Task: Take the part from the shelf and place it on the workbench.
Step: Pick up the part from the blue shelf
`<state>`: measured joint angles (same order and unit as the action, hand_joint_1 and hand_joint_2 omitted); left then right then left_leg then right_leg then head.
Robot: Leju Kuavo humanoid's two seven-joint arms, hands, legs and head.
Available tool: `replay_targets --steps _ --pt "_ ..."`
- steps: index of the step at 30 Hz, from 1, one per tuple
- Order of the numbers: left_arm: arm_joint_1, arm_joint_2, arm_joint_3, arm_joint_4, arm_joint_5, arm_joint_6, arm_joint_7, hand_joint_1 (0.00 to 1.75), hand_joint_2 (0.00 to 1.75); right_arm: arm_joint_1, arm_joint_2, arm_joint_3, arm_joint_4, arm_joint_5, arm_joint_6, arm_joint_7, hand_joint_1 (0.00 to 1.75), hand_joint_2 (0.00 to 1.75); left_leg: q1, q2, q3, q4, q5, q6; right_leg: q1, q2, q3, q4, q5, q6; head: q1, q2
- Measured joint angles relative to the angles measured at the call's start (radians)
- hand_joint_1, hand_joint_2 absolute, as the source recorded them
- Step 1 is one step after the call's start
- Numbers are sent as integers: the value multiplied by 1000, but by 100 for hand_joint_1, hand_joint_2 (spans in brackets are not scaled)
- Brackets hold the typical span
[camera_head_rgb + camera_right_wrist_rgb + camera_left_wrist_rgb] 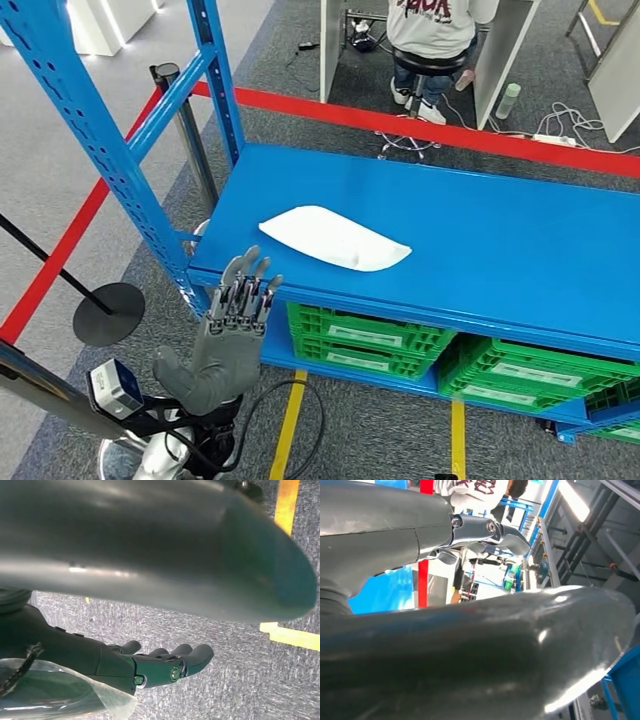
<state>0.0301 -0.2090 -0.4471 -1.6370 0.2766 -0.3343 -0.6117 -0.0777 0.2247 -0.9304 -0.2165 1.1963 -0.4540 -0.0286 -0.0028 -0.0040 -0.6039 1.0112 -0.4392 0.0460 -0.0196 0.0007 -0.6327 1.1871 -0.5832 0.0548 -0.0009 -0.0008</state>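
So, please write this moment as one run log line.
left hand: open, below shelf edge | right hand: open, over floor | white part: on shelf, untouched

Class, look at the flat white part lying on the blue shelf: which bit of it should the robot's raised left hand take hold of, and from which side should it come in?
Probably the near-left end of the white part. It lies flat and thin on the blue shelf, long axis running left to right, and that end sits closest to the open left hand, which is raised just below the shelf's front edge. Coming over the front edge and pinching across that edge looks best.

One white part (336, 238) on the blue shelf (483, 240), at least five green crates (362, 338) beneath, one seated person (430, 30)
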Motion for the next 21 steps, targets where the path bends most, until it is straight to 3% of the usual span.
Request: replay_targets --steps 2,3,7,9,11,13,14,17,19,21 --pt "0 0 0 1 2 1 3 0 0 -3 0 0 0 0 0 1 0 0 -3 -1 2 7 -6 -10 -1 1 56 -129 61 -3 0 0" --pt "-1 0 0 1 3 1 4 0 0 -4 0 0 0 0 0 1 0 0 -5 -1 1 11 -8 -15 -1 2 74 -166 73 -8 -1 0" --pt "-1 0 0 2 3 3 5 0 0 -2 0 0 0 0 0 4 0 0 -3 -1 -3 24 -15 -34 1 5 83 -179 80 -32 -3 0" --pt "-2 1 1 2 4 3 5 0 0 -3 0 0 0 0 0 4 0 0 0 0 -28 89 -61 -46 -2 3 85 -181 83 -42 -8 0" --pt "-1 3 1 4 4 5 6 0 0 -2 0 0 0 1 0 4 0 0 3 1 -77 214 -126 -55 -2 1 84 -181 83 -46 -12 0" --pt "1 4 0 7 4 9 8 0 0 -1 0 0 0 2 0 4 0 0 5 1 -104 287 -146 -57 -1 0 85 -181 83 -46 -12 0" --pt "1 5 0 8 3 10 9 0 0 -1 0 0 0 3 0 4 0 0 5 1 -93 271 -128 -55 -1 0 85 -181 83 -46 -11 0" --pt "0 5 0 10 2 10 11 0 0 -1 0 0 0 5 0 3 0 0 2 1 2 86 -44 -37 1 2 89 -181 82 -43 -11 0" --pt "-1 5 0 10 2 10 12 0 0 -2 0 0 0 6 1 1 0 0 -3 0 32 20 -35 -26 2 2 86 -181 82 -34 -10 0" --pt "0 4 0 11 1 10 12 0 0 -3 0 0 0 7 3 -2 0 0 -5 0 33 11 -36 -21 2 0 85 -186 85 -22 -10 0"
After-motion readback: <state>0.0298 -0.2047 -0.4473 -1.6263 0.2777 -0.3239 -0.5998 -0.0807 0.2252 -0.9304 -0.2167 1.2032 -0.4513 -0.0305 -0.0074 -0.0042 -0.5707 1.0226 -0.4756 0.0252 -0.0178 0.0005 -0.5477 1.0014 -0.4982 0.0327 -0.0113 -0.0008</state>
